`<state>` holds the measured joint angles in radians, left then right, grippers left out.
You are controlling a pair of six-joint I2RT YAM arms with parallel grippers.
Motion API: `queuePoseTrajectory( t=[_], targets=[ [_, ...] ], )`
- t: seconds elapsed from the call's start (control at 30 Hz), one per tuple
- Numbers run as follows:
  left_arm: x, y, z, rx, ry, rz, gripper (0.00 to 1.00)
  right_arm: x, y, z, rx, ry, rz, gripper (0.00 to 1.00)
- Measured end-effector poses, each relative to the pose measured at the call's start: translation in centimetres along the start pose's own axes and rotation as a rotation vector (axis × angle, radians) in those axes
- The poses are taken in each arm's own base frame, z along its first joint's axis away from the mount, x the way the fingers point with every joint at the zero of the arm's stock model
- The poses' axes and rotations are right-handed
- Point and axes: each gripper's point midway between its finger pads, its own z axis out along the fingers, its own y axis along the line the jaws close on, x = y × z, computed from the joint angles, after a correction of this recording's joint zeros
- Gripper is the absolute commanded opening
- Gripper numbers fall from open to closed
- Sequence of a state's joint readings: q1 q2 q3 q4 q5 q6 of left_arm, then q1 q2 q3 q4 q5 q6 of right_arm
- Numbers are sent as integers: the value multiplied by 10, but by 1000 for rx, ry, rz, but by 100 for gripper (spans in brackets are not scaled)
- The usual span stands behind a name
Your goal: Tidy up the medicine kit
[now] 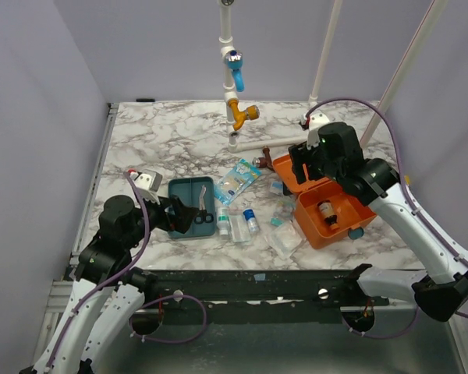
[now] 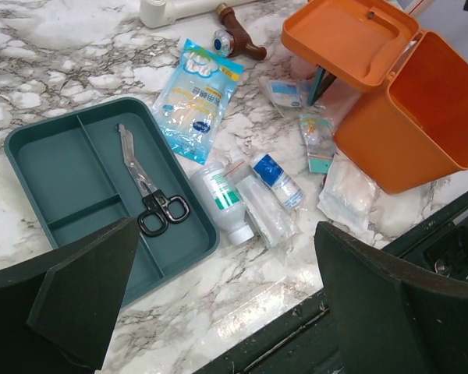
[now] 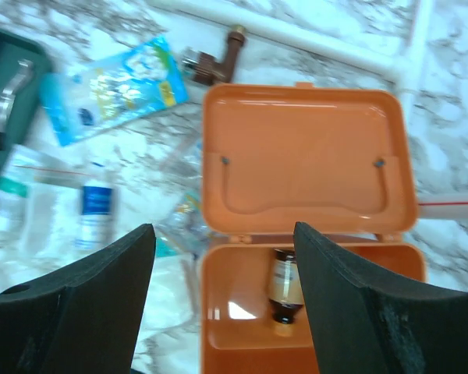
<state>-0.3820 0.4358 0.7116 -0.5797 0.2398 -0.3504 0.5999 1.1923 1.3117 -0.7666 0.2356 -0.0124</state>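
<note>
The medicine kit (image 1: 313, 227) sits on the right side of the marble counter (image 1: 164, 140). Its lid (image 3: 304, 156) is thrown back toward the rear, so the box is open from above. A single brown bottle (image 3: 285, 284) lies on the box floor, and the rest of the space looks bare, so the sorting seems barely begun.

The right pincer (image 3: 218, 234) hangs directly over the open box with its jaws spread wide and nothing between them. From there it could drop straight into the box or swing left to the supplies.

Those supplies lie scattered between the kit and a shallow teal tray (image 2: 31, 136):
- a blue-and-white packet (image 2: 195, 97)
- a white bottle (image 2: 225, 201)
- a small blue-labelled bottle (image 2: 277, 178)
- some clear wrapped pads (image 2: 345, 193) touching the kit's near wall

A pair of scissors (image 2: 144, 187) lies alone in the tray's long compartment, blades pointing toward the back.

The left pincer (image 2: 222, 234) is also fully open and empty. It hovers well above the left part of the tray, where either the scissors or the bottles are an easy reach. The bottles lie on their sides, so they may roll when nudged.
</note>
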Motion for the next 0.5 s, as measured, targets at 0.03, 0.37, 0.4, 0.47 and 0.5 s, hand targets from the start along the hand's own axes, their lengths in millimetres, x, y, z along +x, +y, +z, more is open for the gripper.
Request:
queuePoseTrajectory(
  t=[0.03,0.37,0.4,0.47,0.5],
  targets=[
    [0,1,1,-3,3,-1,99,-6,5,-3,-29,-15,26,74],
    [8,10,6,-45,44,-13,98,10,73,11,-211,58,150,72],
    [8,10,7,-47,47,-14,99,14,83,12,-227,68,152,72],
    [10,12,8,-58,56,-17,98,24,103,15,-258,90,153,71],
    [11,14,8,-65,61,-18,99,29,113,17,-271,106,151,71]
  ],
)
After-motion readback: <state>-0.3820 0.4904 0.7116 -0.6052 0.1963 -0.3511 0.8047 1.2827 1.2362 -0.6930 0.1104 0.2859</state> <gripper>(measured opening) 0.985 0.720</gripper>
